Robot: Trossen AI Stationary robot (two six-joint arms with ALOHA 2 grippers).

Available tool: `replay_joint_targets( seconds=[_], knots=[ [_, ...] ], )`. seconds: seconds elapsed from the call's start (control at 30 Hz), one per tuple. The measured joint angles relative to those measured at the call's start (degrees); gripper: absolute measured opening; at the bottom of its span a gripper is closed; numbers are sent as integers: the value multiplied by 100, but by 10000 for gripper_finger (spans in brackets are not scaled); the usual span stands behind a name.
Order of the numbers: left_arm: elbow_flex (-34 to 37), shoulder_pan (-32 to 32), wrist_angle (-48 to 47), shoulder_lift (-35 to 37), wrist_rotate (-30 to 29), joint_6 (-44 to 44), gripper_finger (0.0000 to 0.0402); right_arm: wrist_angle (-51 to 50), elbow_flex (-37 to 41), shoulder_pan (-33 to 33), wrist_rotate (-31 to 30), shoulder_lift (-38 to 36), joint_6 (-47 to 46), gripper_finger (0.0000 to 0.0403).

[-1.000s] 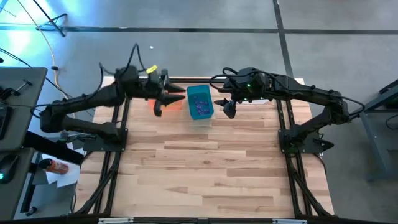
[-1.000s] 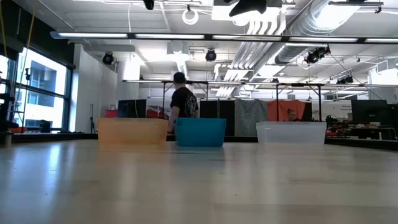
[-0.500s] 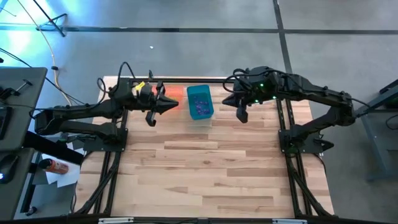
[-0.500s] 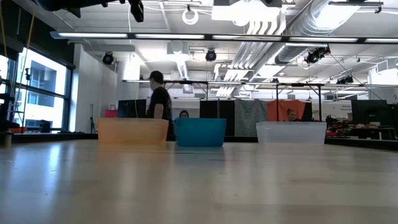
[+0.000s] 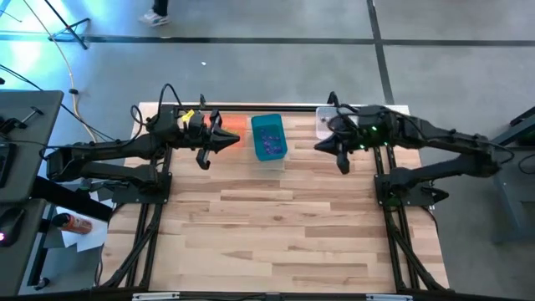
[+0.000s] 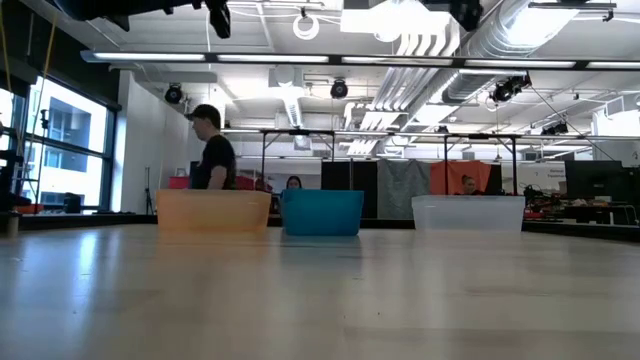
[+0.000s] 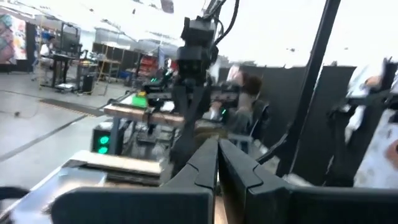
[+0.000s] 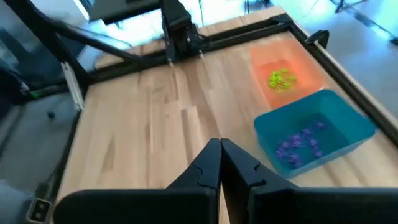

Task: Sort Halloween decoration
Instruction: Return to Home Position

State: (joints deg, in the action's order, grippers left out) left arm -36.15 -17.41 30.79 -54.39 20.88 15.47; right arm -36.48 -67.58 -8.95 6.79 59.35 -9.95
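Right claw point(image 8: 220, 148) shut tight, nothing in it; since half a second ago it has swung back off the teal bin toward the table's right edge and is now near the clear bin. Left claw point(image 7: 217, 148) also pinched closed and empty, moved slightly down and sideways in that half second, up over the table's far-left part

Light wooden table point(image 5: 276, 226) carries three bins in a row along its far edge; no loose trinkets visible on the bare boards. Orange translucent plastic bin point(image 8: 305, 65) at left, half hidden under the left arm from above. Teal plastic bin point(image 5: 269, 161) in the middle, clear plastic bin point(image 6: 468, 213) to the right, its contents mostly hidden

Tiny yellow-green spidery plastic trinkets point(image 8: 281, 79) are clumped in the orange bin, small purple ones point(image 8: 300, 144) scattered in the teal bin; a black one just visible in the clear bin

Judgement: sorting looks done, arms just retreating to rest, no grasp left to make
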Motion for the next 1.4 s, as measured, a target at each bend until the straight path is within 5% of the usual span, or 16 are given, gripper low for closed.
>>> replay_joint_targets(
  seconds=[0.33,0.47,0.57,0.8,1.0,1.4],
  knots=[
    [29,-109,-490,18,91,-192,0,1006,1576,0,-176,-1312,245,1],
    [385,-74,-219,191,-236,-258,0,1252,1596,-2,4,-1292,135,1],
    [673,141,-131,305,-1035,-180,0,1528,1596,0,66,-1242,216,1],
    [725,1522,-94,361,-2078,-776,0,1777,1590,-11,-34,-1114,548,0],
    [1198,1767,63,654,-2131,-1210,0,1770,1590,-13,128,-1095,548,0],
    [2468,1513,289,2042,-2113,-649,0,1575,1590,-11,329,-1108,107,0]
  ],
)
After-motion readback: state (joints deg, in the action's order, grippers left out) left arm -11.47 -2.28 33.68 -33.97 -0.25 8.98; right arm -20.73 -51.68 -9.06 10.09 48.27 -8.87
